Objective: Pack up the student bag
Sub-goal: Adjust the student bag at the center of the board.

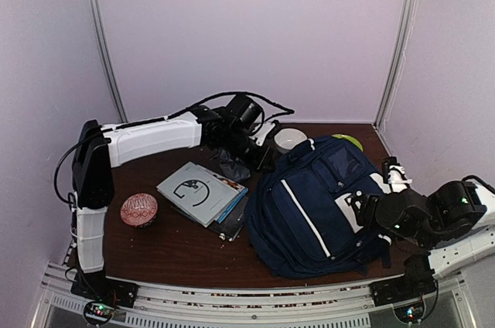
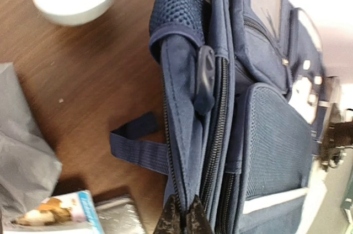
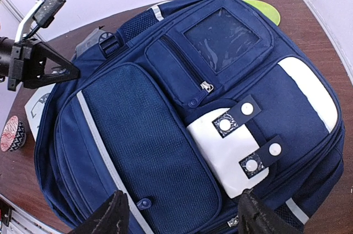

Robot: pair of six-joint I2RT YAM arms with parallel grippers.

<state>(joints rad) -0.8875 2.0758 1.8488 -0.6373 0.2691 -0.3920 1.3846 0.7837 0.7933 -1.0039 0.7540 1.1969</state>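
Observation:
The student bag (image 1: 309, 208) is a navy backpack with white trim, lying front side up at the right of the table. My left gripper (image 1: 261, 156) reaches across to its far left edge. In the left wrist view the left gripper (image 2: 183, 218) is shut, pinching a fabric edge beside a zipper of the bag (image 2: 265, 151). My right gripper (image 1: 362, 208) hovers over the bag's right side. In the right wrist view it (image 3: 185, 218) is open and empty above the mesh pocket and white buckle patch of the bag (image 3: 138, 129).
A stack of books (image 1: 203, 193) lies left of the bag, with a red patterned cup (image 1: 139, 210) further left. A grey pouch (image 1: 232, 164), a white bowl (image 1: 290, 139) and a green disc (image 1: 348, 142) sit behind the bag. A loose strap (image 2: 138, 145) lies on the table.

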